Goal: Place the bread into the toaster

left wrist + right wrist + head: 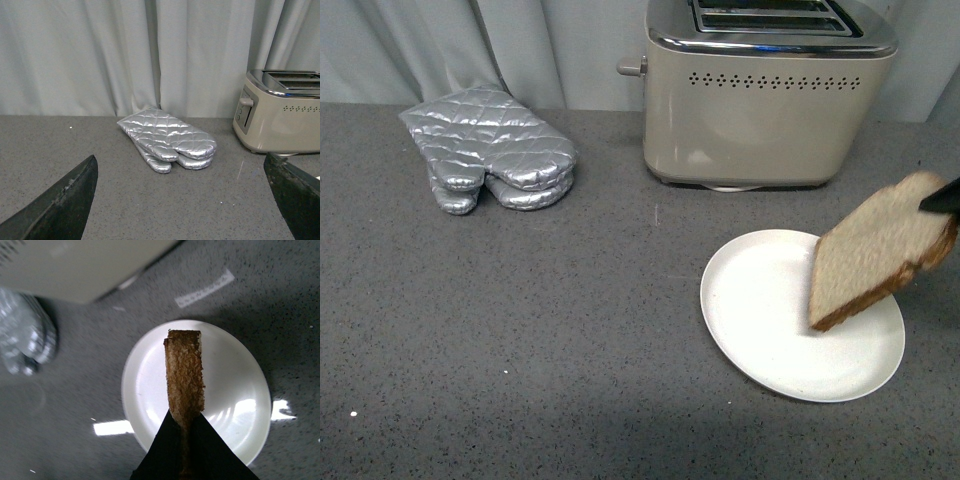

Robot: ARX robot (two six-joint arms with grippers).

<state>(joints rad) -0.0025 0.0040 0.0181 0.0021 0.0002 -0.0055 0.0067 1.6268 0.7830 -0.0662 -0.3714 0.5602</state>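
Note:
The bread (pixel 875 260) is a light-brown slice with a dark crust, held tilted in the air above the white plate (pixel 760 320). My right gripper (pixel 942 196) is shut on its upper right edge at the frame's right side. In the right wrist view the bread (pixel 185 372) shows edge-on between the black fingers (pixel 167 450), over the plate (pixel 235 380). The beige toaster (pixel 765 110) with a chrome top and two slots stands behind the plate; it also shows in the left wrist view (pixel 280 125). My left gripper (pixel 185 200) is open and empty above the counter.
Silver quilted oven mitts (pixel 490 150) lie at the back left of the grey speckled counter (pixel 520 330), and show in the left wrist view (pixel 167 140). A grey curtain (pixel 125 55) hangs behind. The toaster's lever knob (pixel 632 67) sticks out on its left side.

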